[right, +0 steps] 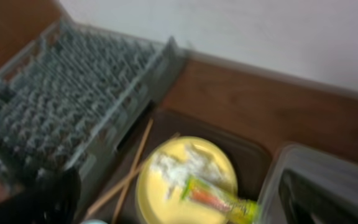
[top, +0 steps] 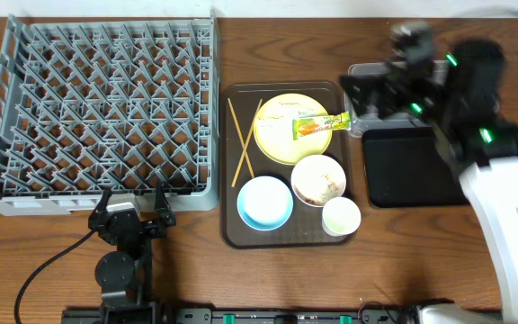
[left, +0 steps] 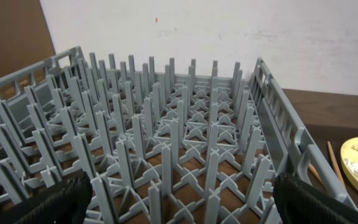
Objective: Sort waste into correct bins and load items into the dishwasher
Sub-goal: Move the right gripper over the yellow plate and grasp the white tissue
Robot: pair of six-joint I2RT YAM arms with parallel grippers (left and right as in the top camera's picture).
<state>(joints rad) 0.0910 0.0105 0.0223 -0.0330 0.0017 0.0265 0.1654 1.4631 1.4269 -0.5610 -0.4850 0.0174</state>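
The grey dish rack (top: 106,99) fills the left of the table and the left wrist view (left: 173,143). On the brown tray, the yellow plate (top: 281,144) carries the green-and-orange wrapper (top: 322,123) and a white tissue (top: 284,109). Two chopsticks (top: 241,139), a blue bowl (top: 264,202), a white bowl (top: 318,180) with whitish scraps and a green cup (top: 341,216) lie there too. My right gripper (top: 364,97) is open just right of the wrapper, and in its wrist view (right: 185,214) the wrapper (right: 219,200) lies ahead on the plate. My left gripper (top: 134,209) (left: 185,208) is open and empty at the rack's front edge.
The brown serving tray (top: 232,229) sits between the rack and the bins. The clear tub (top: 358,70) (right: 278,168) is mostly hidden under my right arm. The black tray (top: 403,180) lies in front of it. A cable runs at the front left.
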